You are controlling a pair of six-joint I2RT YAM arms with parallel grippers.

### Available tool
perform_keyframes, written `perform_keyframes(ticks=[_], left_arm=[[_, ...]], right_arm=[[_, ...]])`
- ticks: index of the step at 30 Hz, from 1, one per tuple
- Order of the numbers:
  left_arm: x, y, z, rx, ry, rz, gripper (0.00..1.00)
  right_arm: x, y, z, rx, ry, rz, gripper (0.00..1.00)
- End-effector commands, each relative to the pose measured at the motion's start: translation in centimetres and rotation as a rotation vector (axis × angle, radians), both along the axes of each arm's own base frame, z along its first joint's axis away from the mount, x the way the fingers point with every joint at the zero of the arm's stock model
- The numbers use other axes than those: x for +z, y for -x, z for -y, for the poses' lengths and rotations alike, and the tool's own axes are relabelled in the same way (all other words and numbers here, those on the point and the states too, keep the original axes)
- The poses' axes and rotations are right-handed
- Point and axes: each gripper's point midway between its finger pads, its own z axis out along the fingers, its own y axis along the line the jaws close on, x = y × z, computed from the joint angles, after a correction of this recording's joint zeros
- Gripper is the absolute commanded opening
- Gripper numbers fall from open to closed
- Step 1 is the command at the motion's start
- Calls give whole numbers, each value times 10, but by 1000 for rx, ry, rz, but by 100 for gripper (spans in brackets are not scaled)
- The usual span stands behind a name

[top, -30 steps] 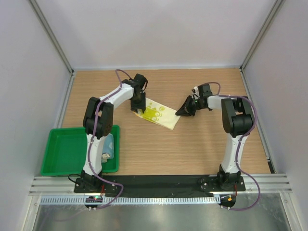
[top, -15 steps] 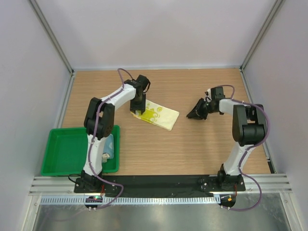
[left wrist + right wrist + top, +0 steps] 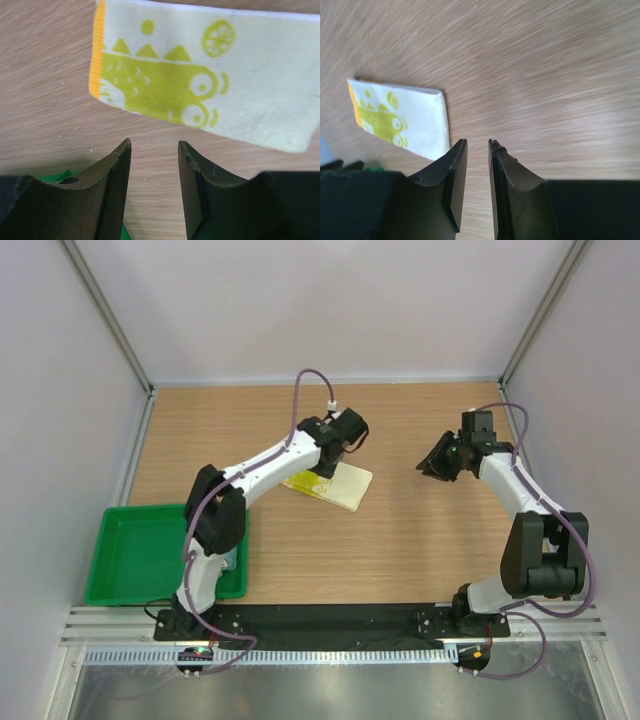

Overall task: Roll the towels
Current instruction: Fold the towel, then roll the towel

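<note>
The yellow-cream towel [image 3: 338, 486] with green print and an orange band lies flat on the wooden table. It also shows in the left wrist view [image 3: 200, 75] and the right wrist view [image 3: 405, 117]. My left gripper [image 3: 337, 447] hovers over the towel's far edge; in its own view [image 3: 154, 145] it is open and empty, with the towel beyond the fingertips. My right gripper [image 3: 431, 466] is to the right of the towel and apart from it; in its own view [image 3: 477, 142] the jaws stand a narrow gap apart and hold nothing. A sliver of light blue cloth [image 3: 233, 558] shows in the tray behind the left arm.
A green plastic tray [image 3: 140, 552] sits at the near left beside the left arm's base. Grey walls with metal posts close in the table on three sides. A black rail runs along the near edge.
My left gripper has swung right, from the towel's left end to above its far edge. My right gripper has drawn back to the right, away from the towel.
</note>
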Motion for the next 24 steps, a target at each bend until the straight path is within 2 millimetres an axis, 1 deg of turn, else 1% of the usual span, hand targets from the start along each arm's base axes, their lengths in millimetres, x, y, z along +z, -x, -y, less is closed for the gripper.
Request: perform_keyframes(ticks=[1,2,3,4,5,6,7,8,9,10,11,12,13,14,17,24], left_arm=[[31,12,17,-70,-51,90,43],[29,23,32,-112,-55,90,43],[30,27,40,-129,-55,95,43],[22,32,48,-149,-64,83,43],[18,41,60,-178,-67,80,43],[18,44,67,-189,-62,80,43],[6,46,73,-199,-78,64,43],[2,49,78,-203,-77,55,43],[-2,53,84,-216,-81,47,43],[-1,54,92,-225,-67,48,43],[-9,55,96,-227,-69,35,43],[-12,61,104,-246,-54,22,43],[-13,62,110,-252,-41,22,43],[-21,64,113,-258,-47,8,43],[-34,69,120,-271,-47,-18,43],[-49,73,133,-288,-25,-40,43]], right_arm=[[2,8,36,-166,101,-25,31],[2,9,39,-174,107,-29,31],[1,10,42,-186,117,-33,31],[0,12,44,-192,119,-40,31],[-1,13,45,-195,121,-45,31],[-2,14,48,-204,123,-48,31],[-2,14,51,-213,122,-52,31],[-3,16,54,-218,125,-58,31],[-2,17,57,-227,124,-58,31],[-2,18,62,-242,118,-61,31],[-2,19,66,-249,115,-63,31],[-1,19,68,-250,115,-60,31],[0,20,72,-260,112,-62,31],[1,20,73,-262,111,-60,31],[3,22,76,-267,106,-55,32],[-1,23,74,-262,89,-60,33]])
